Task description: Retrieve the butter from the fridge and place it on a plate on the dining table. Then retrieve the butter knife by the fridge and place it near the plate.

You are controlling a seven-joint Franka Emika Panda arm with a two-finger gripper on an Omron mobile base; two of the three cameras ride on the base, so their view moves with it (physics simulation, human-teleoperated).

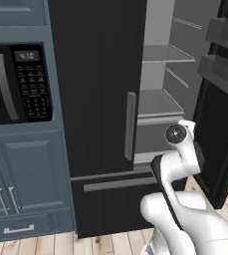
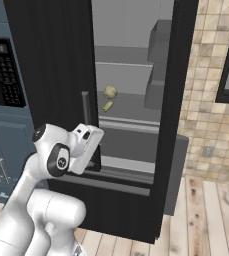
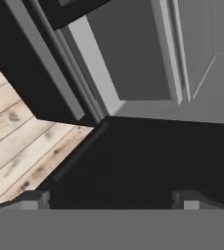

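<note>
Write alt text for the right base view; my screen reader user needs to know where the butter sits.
The butter, a small yellow-olive bar, lies on a grey shelf inside the black fridge, whose right door stands open, beside a round pale item. The white arm's gripper sits low, in front of the fridge's closed left door and below that shelf, holding nothing.

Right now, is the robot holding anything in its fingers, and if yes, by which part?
Nothing is held. The fingers stand wide apart with only the fridge front between them. The butter lies on a fridge shelf.
</note>
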